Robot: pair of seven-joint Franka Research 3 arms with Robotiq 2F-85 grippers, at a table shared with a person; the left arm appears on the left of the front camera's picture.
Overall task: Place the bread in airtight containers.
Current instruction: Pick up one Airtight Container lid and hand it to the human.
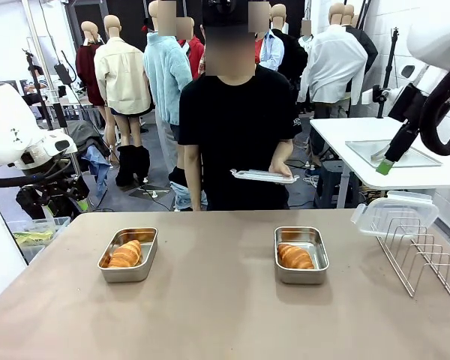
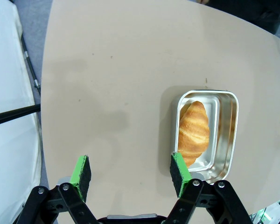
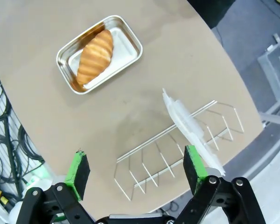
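Now, from the front, two tins sit on the surface [image 1: 225, 322]. The right tin [image 1: 301, 277] is near the wire rack [image 1: 424, 259] and the left tin [image 1: 127, 275] is well apart from it. The left croissant [image 1: 125, 255] and right croissant [image 1: 295, 257] each lie inside their tin. A clear lid [image 1: 394, 214] leans on the rack's far end. A person's hand [image 1: 285, 171] holds a second lid [image 1: 256, 176]. The right claw [image 1: 385, 166] hangs high above the rack.

From the left wrist, the left claw [image 2: 130, 170] is spread and empty over bare surface beside the left tin [image 2: 233, 135], which holds its croissant [image 2: 194, 133].

From the right wrist, the right claw [image 3: 136, 167] is spread and empty above the rack [image 3: 177, 154] and its lid [image 3: 191, 128]. The right tin [image 3: 123, 44], uncovered, holds its croissant [image 3: 95, 57] beyond the rack.
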